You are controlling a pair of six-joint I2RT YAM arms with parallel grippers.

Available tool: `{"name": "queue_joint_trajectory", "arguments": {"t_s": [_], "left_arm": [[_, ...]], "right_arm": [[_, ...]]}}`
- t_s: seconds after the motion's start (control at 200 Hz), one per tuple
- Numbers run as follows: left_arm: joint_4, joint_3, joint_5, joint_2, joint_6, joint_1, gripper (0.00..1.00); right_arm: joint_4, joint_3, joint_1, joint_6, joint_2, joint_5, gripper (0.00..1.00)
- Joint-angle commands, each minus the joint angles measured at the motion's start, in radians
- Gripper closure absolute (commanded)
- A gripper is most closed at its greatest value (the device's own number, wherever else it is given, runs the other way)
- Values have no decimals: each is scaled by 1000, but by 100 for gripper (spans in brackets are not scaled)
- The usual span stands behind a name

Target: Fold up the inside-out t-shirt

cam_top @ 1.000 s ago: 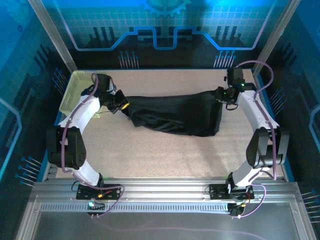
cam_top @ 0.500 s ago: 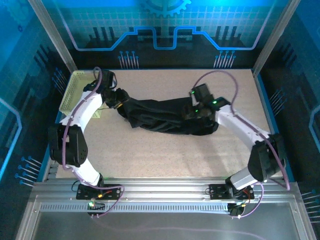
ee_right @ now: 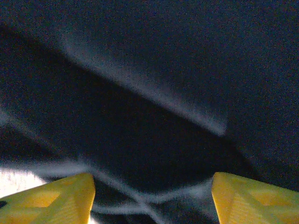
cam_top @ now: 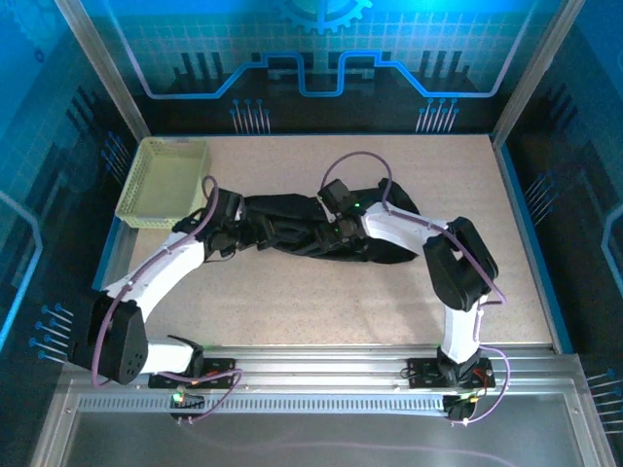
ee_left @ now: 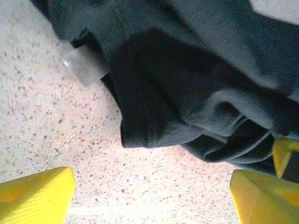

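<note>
Top external view gives you the speckled surface [cam_top: 321,311] with the inside-out t-shirt [cam_top: 287,226] lying just past its centre, a crumpled black band running from 9 o'clock toward 3 o'clock. It is bunched and ridged, and no clean fold edge shows. I judge the folding barely begun: you have the spreading flat and every fold left to do.

The pale mesh basket [cam_top: 165,183] sits in the 10 o'clock corner, apart from the shirt. The left arm [cam_top: 161,277] reaches to the shirt's 9 o'clock end, and the right arm [cam_top: 409,226] lies across its 3 o'clock half.

On the left wrist view the left jaws stand wide over bare surface with nothing between them, the shirt's edge just beyond at 12 o'clock. On the right wrist view the right jaws are also wide, with black fabric close ahead; you cannot tell whether they touch it. A small pale tag [ee_left: 84,66] pokes out at the shirt's edge, at 10 o'clock in the left wrist view.
</note>
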Motion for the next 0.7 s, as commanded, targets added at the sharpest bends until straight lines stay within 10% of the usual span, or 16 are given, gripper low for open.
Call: {"name": "queue_joint_trajectory", "arguments": {"t_s": [0.0,0.225,0.695], "left_arm": [[85,-61,-9,12,-37,-9,12],[232,-66,102,146,-2,-23,20],[256,47,66,288,43,-32,77]], "right_arm": [[-34,67,8,-19,56,80,35],[-24,88,1,-8,98,85,44],[-23,27,-18,8,-51,10,100]]}}
